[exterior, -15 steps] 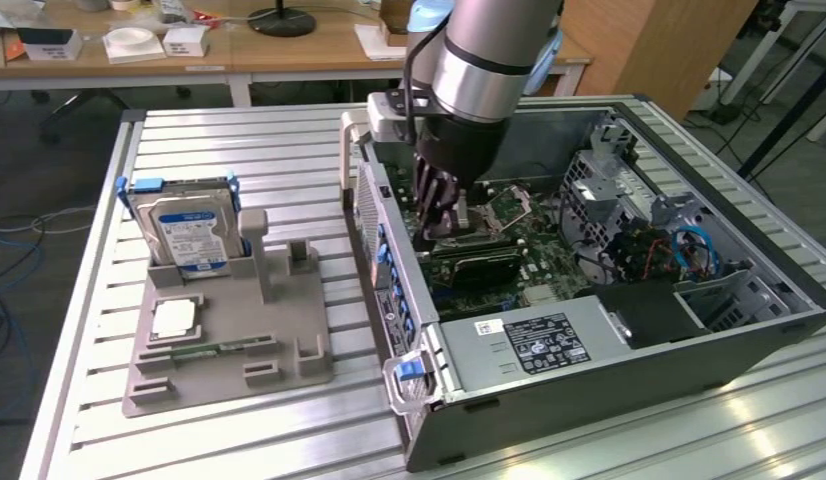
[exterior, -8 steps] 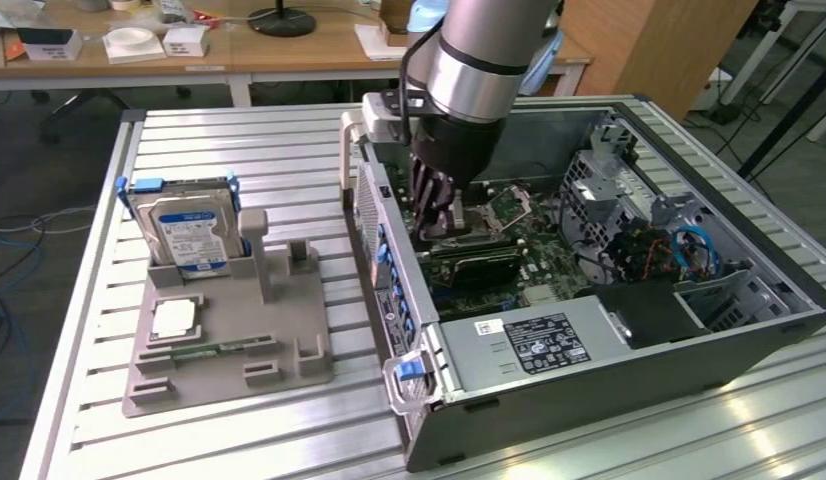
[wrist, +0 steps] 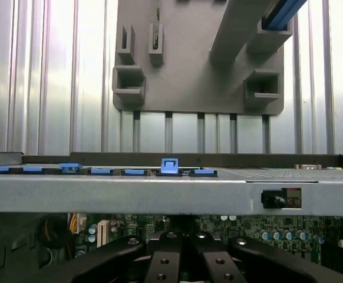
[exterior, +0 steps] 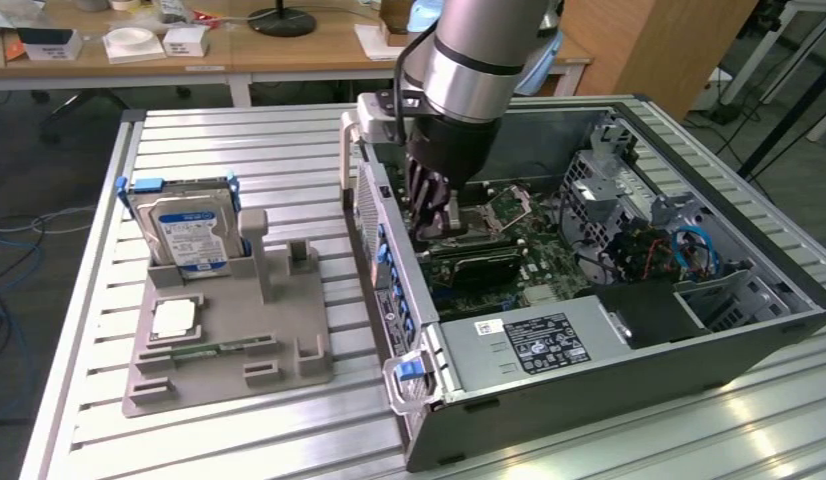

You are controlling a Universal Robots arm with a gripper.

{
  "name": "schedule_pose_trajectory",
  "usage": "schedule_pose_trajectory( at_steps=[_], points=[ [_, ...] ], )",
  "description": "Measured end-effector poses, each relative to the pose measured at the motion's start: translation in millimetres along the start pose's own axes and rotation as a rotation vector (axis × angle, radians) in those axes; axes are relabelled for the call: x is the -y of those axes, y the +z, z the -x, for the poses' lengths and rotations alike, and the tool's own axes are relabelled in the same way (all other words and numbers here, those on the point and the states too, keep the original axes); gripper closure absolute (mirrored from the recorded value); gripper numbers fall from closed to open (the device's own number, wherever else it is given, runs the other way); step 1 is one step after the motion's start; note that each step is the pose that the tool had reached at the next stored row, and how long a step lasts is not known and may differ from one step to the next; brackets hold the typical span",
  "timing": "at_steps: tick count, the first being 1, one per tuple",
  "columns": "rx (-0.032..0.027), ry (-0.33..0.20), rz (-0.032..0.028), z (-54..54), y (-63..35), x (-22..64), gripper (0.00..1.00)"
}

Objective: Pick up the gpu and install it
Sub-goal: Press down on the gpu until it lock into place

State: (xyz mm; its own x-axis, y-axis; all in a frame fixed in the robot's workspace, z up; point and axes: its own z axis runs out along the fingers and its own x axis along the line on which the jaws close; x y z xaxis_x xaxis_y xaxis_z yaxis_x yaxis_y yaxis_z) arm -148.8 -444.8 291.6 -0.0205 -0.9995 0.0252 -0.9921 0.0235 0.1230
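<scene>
Black and closed up, the gripper hangs inside the open computer case, low over the motherboard near the case's back wall with its blue slot latches. In the wrist view the fingers stand drawn together, with dark parts bunched between and around them; whether they are pinching the top edge of the gpu cannot be made out. In the exterior view a dark flat card lies on the board just below and to the exterior view's right of the fingertips, and that reads as the gpu, already down at the expansion slots.

On the slatted table, the grey holder tray sits well apart from the case, on the exterior view's left. It carries the hard drive upright at its far end and a small pale chip lying flat; the upright cradle beside the drive stands empty.

Judging by this, the pick-up is done and the work is at the install step: the card is at or in its slot, and the arm is pressing or guiding it there. What this stage calls for is a straight push along the slot line, the card's edge square to the connector and its metal bracket lined up with the opening in the back wall, since a tilted card would bind rather than seat
</scene>
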Motion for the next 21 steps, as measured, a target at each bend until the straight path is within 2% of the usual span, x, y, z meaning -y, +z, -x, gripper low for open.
schedule_pose_trajectory(
  at_steps=[21],
  points=[
    [-0.0003,-0.003,0.0001,-1.2,-1.7,-2.7,0.89]
  ],
)
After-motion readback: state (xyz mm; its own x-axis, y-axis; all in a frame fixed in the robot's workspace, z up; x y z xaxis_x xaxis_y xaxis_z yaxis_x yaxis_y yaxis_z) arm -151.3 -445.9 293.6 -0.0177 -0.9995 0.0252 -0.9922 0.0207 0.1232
